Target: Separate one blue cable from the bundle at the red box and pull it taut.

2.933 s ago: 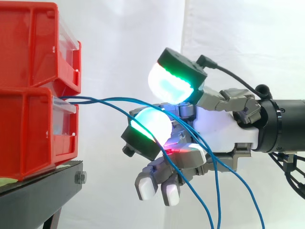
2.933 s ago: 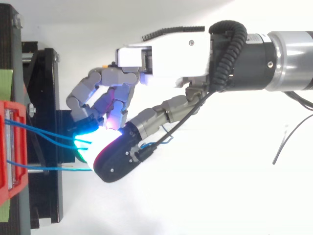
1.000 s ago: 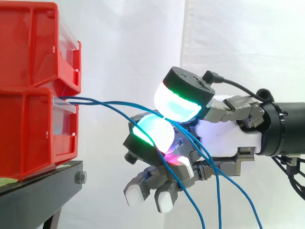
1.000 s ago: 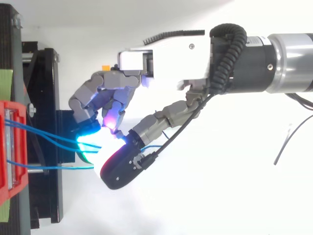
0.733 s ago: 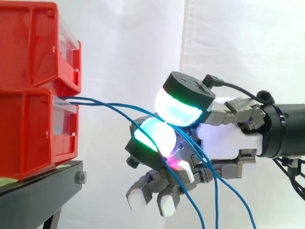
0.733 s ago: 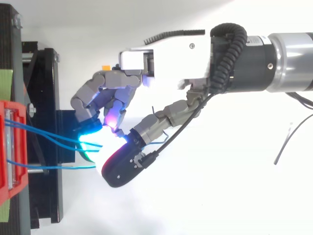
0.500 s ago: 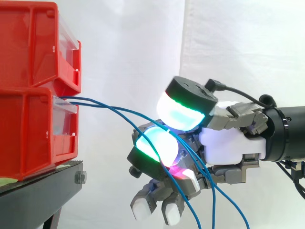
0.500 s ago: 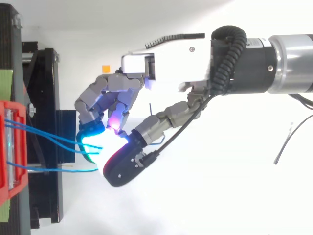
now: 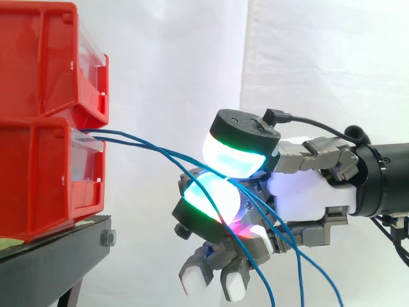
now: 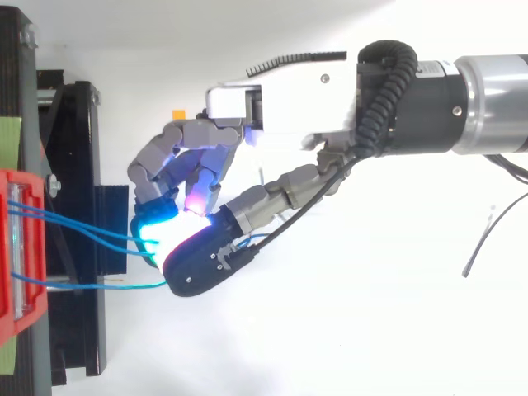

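Pinching among the blue cables (image 9: 140,142) a little to the right of the red box (image 9: 38,173).
The hand (image 9: 300,192) is closed, two glowing fingertips (image 9: 233,157) pressed together with cable strands running between them and the other fingers curled below. Which single strand sits in the pinch cannot be told. From above, two strands meet the cyan pad and a third runs apart beside them. All leave the lower bin's front, sag rightward to the hand, then hang past it. Done well, the pinch would likely trap one strand only, let the rest slip free, then draw level to the right until the sag goes, without dragging the box off the black stand (image 9: 57,249).
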